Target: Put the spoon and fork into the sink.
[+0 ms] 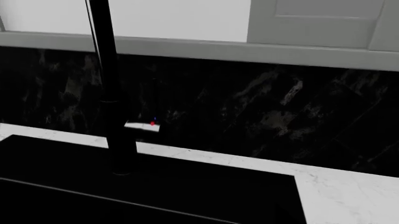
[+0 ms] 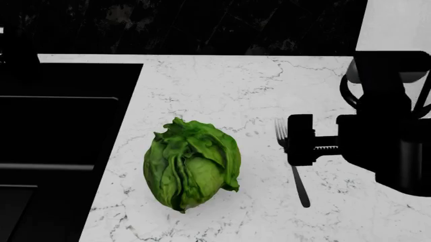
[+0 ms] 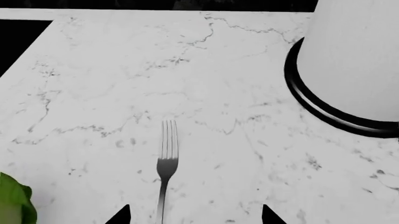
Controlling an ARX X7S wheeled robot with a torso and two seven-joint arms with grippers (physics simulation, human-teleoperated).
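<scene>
The fork [image 3: 167,158] lies flat on the white marble counter [image 2: 222,85], tines pointing toward the back wall. My right gripper [image 3: 194,217] hovers over its handle, open, with the two dark fingertips [image 3: 118,215] wide apart and the handle between them, nearer one tip. In the head view the right gripper [image 2: 300,140] covers the middle of the fork [image 2: 298,184]. The black sink [image 2: 67,80] is set in the counter at the left. The left wrist view looks at the sink [image 1: 187,186] and its black faucet [image 1: 112,93]; no left fingers show. The spoon is out of view.
A green lettuce head [image 2: 192,164] sits on the counter between the sink and the fork, its edge also in the right wrist view [image 3: 12,203]. A white cylinder with a black base [image 3: 349,60] stands at the back right. A dark marble backsplash [image 1: 262,107] runs behind.
</scene>
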